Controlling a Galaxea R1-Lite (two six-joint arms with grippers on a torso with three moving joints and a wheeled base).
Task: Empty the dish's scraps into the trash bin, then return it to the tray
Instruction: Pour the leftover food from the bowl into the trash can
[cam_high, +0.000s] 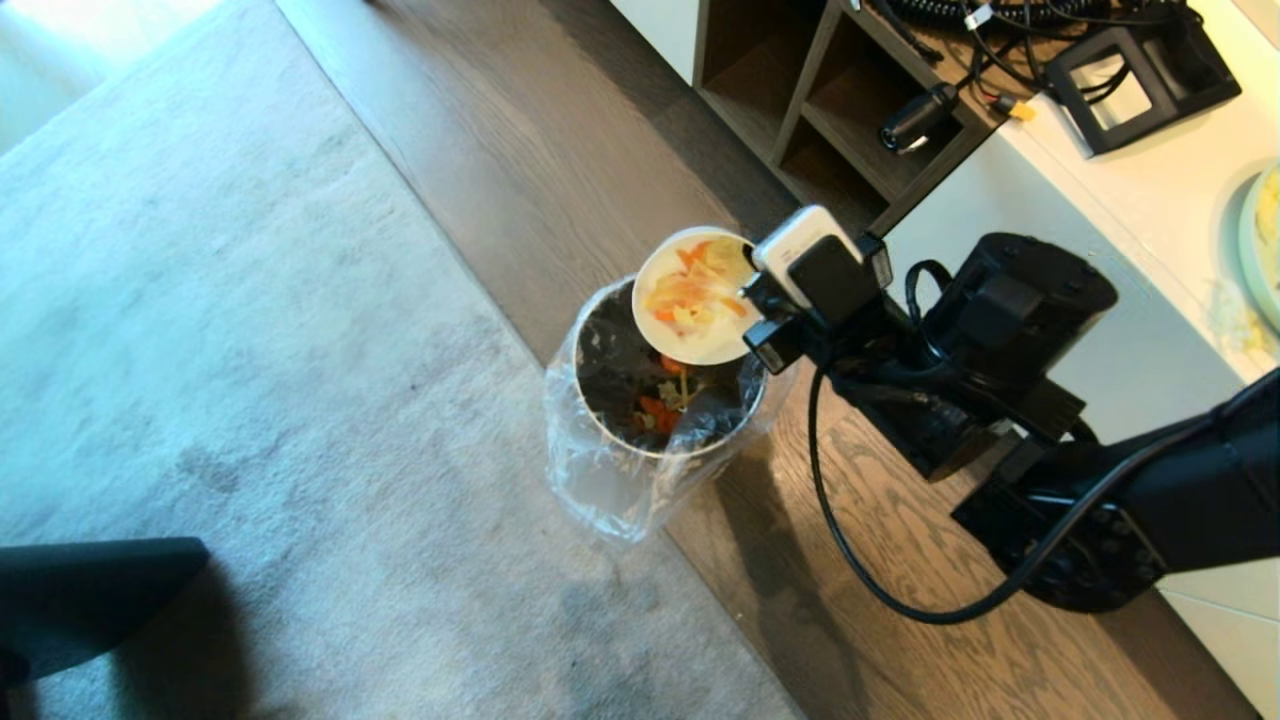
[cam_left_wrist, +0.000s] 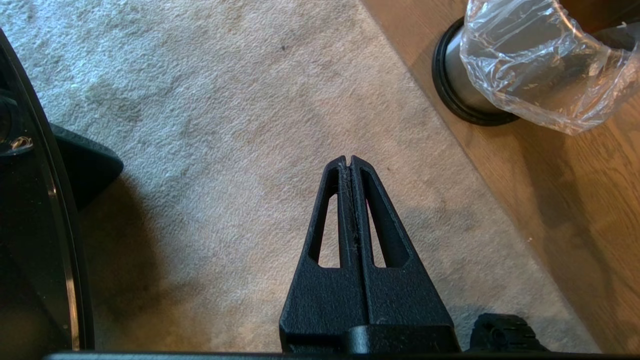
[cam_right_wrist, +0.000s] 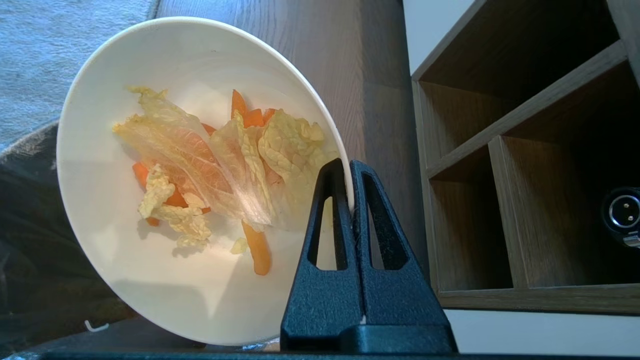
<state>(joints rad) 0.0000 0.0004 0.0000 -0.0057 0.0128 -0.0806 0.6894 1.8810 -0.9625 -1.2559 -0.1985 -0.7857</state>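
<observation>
**Dish tipped over the bin**

While the dish hangs tilted above the trash bin, scraps of orange and pale yellow cling inside it. The right gripper pinches its rim. More scraps lie in the bin. The left gripper hangs closed and empty above the carpet.

The robot's black right arm reaches in from the right side of the head view, bent at the elbow, its wrist rolled so the white-and-black wrist camera faces up. The black right gripper has its two slotted fingers pinched together on the rim of a tilted round white bowl. The black left gripper hangs parked, fingers pressed together, holding nothing.
</observation>
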